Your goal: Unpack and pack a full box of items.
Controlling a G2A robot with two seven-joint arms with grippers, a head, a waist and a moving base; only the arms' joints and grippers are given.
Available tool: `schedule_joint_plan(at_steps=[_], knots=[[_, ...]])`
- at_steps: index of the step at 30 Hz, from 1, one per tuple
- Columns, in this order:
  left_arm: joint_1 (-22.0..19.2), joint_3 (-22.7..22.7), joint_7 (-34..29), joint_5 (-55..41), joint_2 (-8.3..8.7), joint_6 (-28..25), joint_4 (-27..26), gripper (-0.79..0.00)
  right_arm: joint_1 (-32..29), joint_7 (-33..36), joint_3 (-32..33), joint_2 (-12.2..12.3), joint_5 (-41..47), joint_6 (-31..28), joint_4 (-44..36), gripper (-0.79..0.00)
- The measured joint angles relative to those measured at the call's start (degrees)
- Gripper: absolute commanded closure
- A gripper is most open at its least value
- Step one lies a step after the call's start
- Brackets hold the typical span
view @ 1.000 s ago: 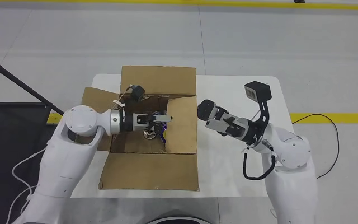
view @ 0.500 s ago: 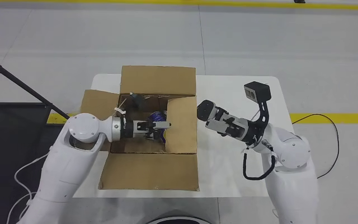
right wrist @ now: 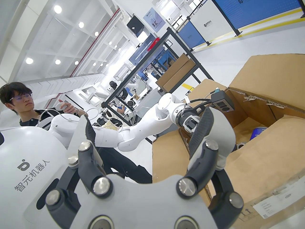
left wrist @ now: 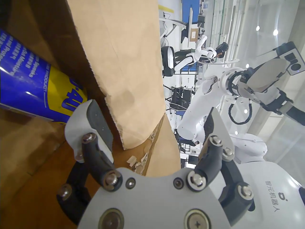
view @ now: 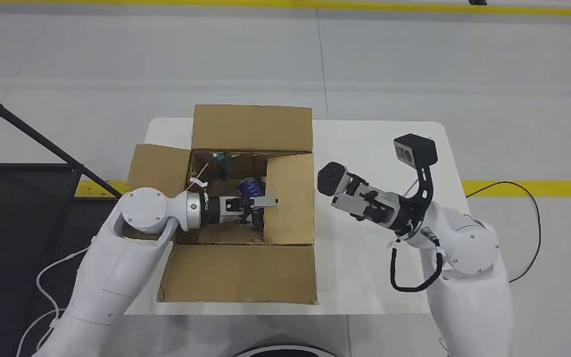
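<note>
Saw left gripper (view: 264, 203) lowered versus a second ago. Saw right gripper (view: 334, 178) nudged slightly away from the box, pose otherwise unchanged over the table (view: 384, 143). Saw more of the can (view: 252, 186) exposed from above than a second ago, back then mostly covered by the left wrist.

Found left gripper (left wrist: 152, 110) spread wide, holding nothing, straddling the torn edge of the right flap (left wrist: 114, 36): one finger (left wrist: 95, 117) inside the box, just beside the can (left wrist: 35, 82), the other outside the flap. Couldn't confirm finger-to-can contact. Couldn't judge can pose, upright or leaning; one end cut off at the frame edge, print partly blocked by the finger.

Found right gripper (right wrist: 145, 129) also spread wide, empty, held just beside the box (right wrist: 274, 72), near its right flap. Made out from that wrist a blue bit of the can (right wrist: 260, 131) and a metal piece (right wrist: 240, 145) inside, rest blocked by cardboard. Made out the left gripper's own wrist camera and its cable over the far left corner of the box. Couldn't see box contents under the right flap from above.
</note>
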Motion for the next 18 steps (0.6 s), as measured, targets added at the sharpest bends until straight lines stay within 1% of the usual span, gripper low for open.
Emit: schedule_joint_plan(at_steps=[7,12,18], knots=[[0.43,-0.54,1.43,-2.56,0.09,-0.38,-0.54,-0.785,-0.3,-0.74,-0.16,0.57,0.34,-0.34,-0.24,-0.785],[0.59,-1.53,2.2,-5.09,0.21,-0.13,-1.97,-0.785,-0.24,-1.08,-0.63,0.96,0.54,-0.53,-0.16,-0.785],[0.7,-1.24,5.11,-6.39,0.07,-0.55,-3.75,-0.785,0.05,-1.55,-0.99,1.4,0.73,-0.82,-0.09,-0.785]])
